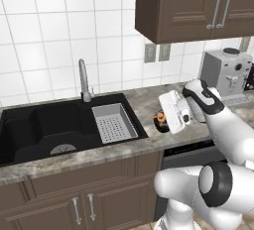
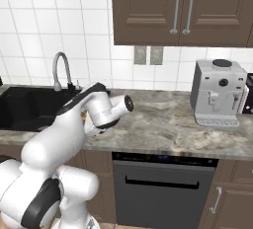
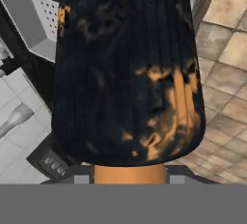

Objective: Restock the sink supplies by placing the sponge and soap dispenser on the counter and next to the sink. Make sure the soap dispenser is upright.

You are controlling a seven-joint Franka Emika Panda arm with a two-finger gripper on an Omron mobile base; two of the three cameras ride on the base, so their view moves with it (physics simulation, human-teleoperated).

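- The arm's hand is down low over the counter (image 1: pixel 144 102), just right of the sink (image 1: pixel 49 125), with the wrist bent toward the basin.
- The soap dispenser (image 3: pixel 128 68) is right up against the hand camera: a black body with orange blotches and an orange neck at the bottom edge. From the left base view you can just see a bit of black and orange (image 1: pixel 160 121) peeking out beside the white hand, at counter level near the sink's right rim.
- The gripper (image 1: pixel 166 120) looks wrapped around the bottle, but the fingers are hidden behind it, so I honestly can't tell how wide they're set or whether they're actually squeezing it.
- The grey perforated tray (image 1: pixel 114 122) sits in the sink's right basin, with the chrome faucet (image 1: pixel 84 80) behind it.
- A silver coffee machine (image 2: pixel 217 92) stands further right along the counter, well apart from the hand.
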